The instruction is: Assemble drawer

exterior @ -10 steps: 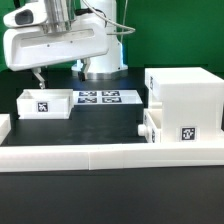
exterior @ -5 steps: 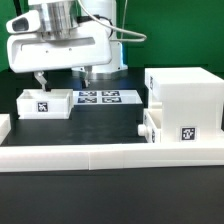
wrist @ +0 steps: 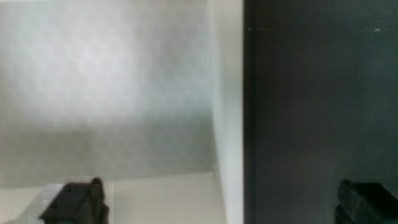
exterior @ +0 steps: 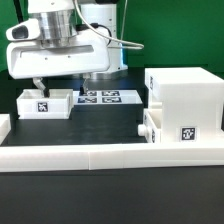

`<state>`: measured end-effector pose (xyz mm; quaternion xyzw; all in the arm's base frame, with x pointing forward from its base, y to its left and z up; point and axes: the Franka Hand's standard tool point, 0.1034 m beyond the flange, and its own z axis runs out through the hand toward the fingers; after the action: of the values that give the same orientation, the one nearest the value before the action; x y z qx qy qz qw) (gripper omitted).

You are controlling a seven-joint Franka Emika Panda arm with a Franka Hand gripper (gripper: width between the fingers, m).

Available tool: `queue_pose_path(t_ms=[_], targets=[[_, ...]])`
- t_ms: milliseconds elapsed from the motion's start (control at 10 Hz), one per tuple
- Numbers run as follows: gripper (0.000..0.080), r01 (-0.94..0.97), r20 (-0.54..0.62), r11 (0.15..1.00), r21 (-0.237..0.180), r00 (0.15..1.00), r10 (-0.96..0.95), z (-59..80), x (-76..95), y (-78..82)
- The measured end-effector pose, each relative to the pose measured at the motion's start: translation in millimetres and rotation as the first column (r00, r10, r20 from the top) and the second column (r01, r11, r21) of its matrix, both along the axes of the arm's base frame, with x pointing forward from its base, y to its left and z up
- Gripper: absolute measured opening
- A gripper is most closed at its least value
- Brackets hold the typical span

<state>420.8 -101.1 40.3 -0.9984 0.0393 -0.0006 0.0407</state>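
The white cubic drawer casing (exterior: 183, 98) stands at the exterior view's right, with a square tag on its front. One small tray (exterior: 151, 126) sits in its lower side and sticks out a little. The other small tray (exterior: 44, 103), also tagged, lies on the black table at the left. My gripper (exterior: 63, 84) hangs open and empty just above this left tray, one finger (exterior: 38, 87) over its middle and the other beyond its right end. In the wrist view the tray (wrist: 125, 100) fills the space by one fingertip (wrist: 75, 203). The gripper (wrist: 222, 205) straddles its edge.
The marker board (exterior: 100, 97) lies flat behind the left tray. A long low white rail (exterior: 110, 152) runs along the front of the table. The black table (wrist: 320, 100) shows beside the tray in the wrist view.
My gripper has come down toward the left tray. The jaws stay open. The parts have not moved.
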Motion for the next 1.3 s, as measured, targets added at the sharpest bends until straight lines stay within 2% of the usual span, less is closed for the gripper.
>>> queue_pose_path(t_ms=[300,500,600,900,1300], targets=[[0.0649,-0.006,0.006,1.0,-0.004,1.0,0.006,-2.3,-0.6,1.6],[0.0649,-0.035,0.022,0.999,-0.023,0.999,0.035,-17.7,-18.5,15.6],[0.0649,-0.042,0.017,0.999,-0.026,0.999,0.043,-25.2,-28.4,17.7],[0.0649,-0.081,0.027,0.996,-0.037,0.996,0.082,-33.7,-40.0,18.1],[0.0649,-0.093,0.031,0.995,-0.04,0.995,0.094,-34.6,-42.2,9.8]])
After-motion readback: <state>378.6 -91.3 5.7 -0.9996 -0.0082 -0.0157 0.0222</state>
